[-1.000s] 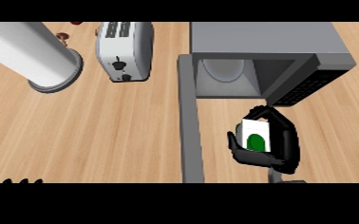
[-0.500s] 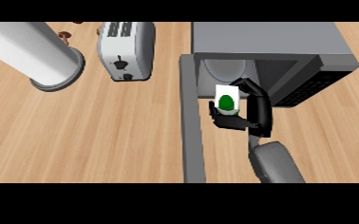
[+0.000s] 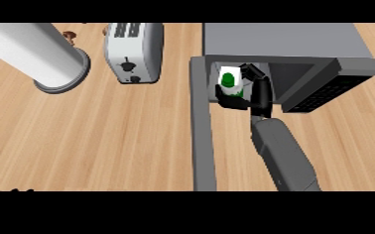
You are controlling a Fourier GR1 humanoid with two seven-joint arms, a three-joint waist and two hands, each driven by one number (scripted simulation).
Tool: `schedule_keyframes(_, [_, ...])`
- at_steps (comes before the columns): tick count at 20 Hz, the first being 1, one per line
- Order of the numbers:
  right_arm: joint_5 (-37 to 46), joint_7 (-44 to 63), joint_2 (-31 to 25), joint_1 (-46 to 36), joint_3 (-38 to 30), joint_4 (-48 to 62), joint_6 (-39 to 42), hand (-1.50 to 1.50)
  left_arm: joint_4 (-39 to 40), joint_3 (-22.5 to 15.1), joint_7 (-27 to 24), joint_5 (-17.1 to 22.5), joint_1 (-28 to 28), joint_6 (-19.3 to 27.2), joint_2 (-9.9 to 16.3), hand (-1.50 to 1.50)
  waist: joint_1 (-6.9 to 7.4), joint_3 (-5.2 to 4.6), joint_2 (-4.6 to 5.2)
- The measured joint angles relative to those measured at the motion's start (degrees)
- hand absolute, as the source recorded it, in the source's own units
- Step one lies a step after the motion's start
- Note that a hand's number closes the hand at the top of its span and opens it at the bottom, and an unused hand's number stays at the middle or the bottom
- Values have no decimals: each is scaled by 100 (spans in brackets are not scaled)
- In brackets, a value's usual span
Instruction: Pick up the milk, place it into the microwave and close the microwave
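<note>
right robot hand [image 3: 253,94] clamped on milk [image 3: 230,81] | moved from tabletop to microwave [image 3: 293,44] mouth | release next, door [image 3: 202,129] open

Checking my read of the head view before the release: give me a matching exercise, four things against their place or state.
Things:
1. milk carton
2. microwave door
3. toaster
4. right hand

Places or states:
A. swung open, seen edge-on, running toward the view's lower edge
B. on the counter left of the microwave
C. at the microwave's opening, white with a green mark
D. fingers curled round the carton

Pairs: 1-C, 2-A, 3-B, 4-D
</note>
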Motion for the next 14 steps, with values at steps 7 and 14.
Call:
schedule_keyframes(7, [161, -501, -227, -985, -478, 1780, -321, 150, 78, 47, 47, 30, -140, -78, 35, -150, 129, 4, 60])
schedule_keyframes(14, [337, -847, -553, -1567, -671, 2850, -492, 150, 188, 48, 60, -10, -280, -149, 71, -150, 279, 12, 132])
